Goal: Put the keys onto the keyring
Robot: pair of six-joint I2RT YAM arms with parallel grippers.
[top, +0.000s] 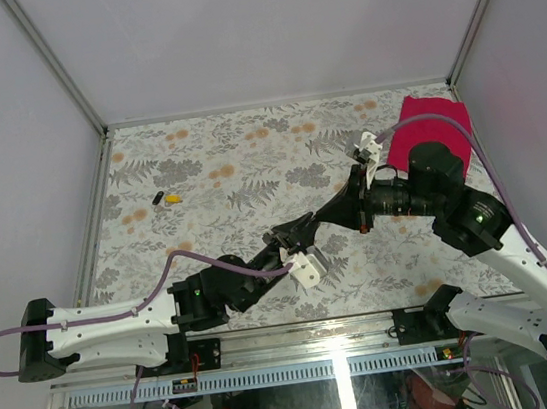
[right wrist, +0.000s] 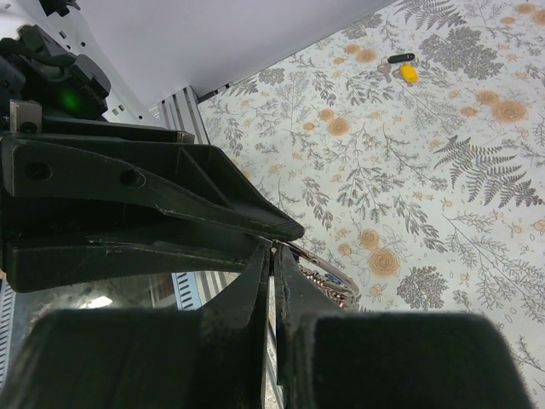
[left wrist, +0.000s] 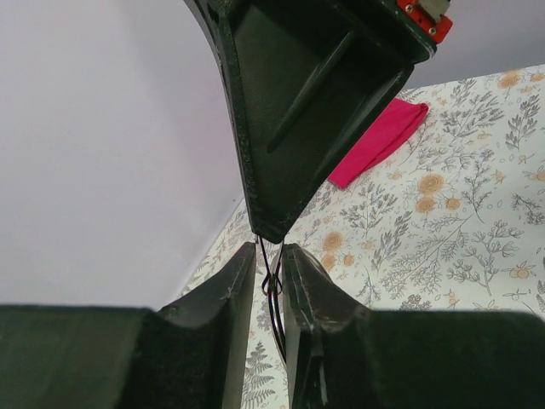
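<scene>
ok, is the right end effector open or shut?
Shut. Right end effector: fingers nearly touching in its wrist view, closed on the thin wire keyring, judging by the left wrist view.

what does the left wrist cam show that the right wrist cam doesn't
Only left wrist: the pink cloth on the floral table. Only right wrist: a yellow key and a black key lying far off. Both: the table, and the left gripper and right gripper meeting tip to tip at the thin keyring.
</scene>
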